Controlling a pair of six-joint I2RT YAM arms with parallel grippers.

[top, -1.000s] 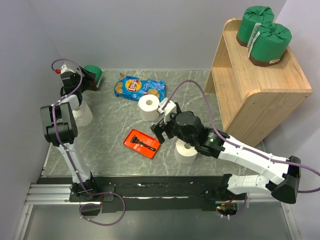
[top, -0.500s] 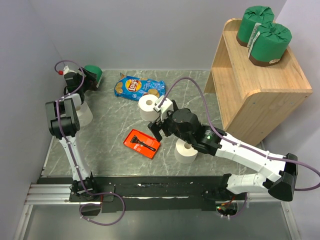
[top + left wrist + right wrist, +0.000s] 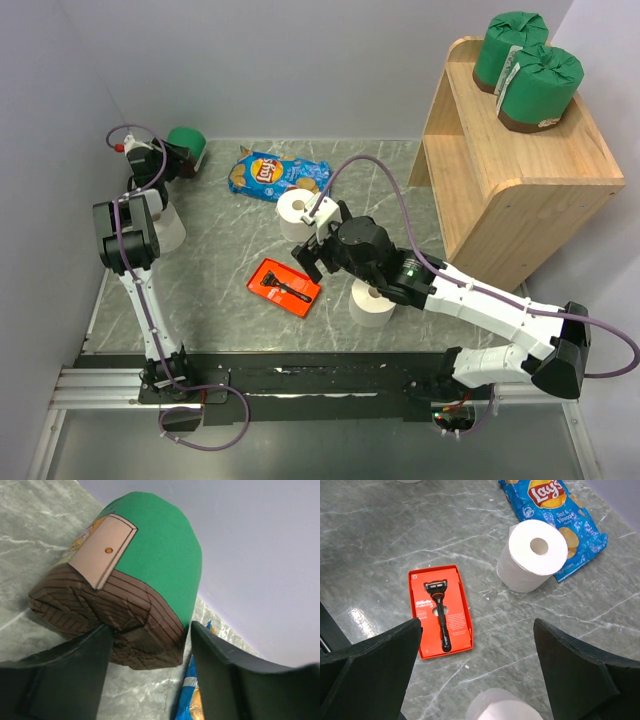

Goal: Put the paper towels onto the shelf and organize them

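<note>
Left end effector (image 3: 152,630) straddled green-wrapped paper roll (image 3: 150,550) beside the wall (image 3: 260,555), grip unclear; right end effector (image 3: 477,630) gaped over grey marbled counter (image 3: 380,540).

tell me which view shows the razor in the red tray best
Right wrist: the razor lies in full view from above, head to handle, inside the red tray. The top external shows it small and dark. The left wrist misses it entirely.
</note>
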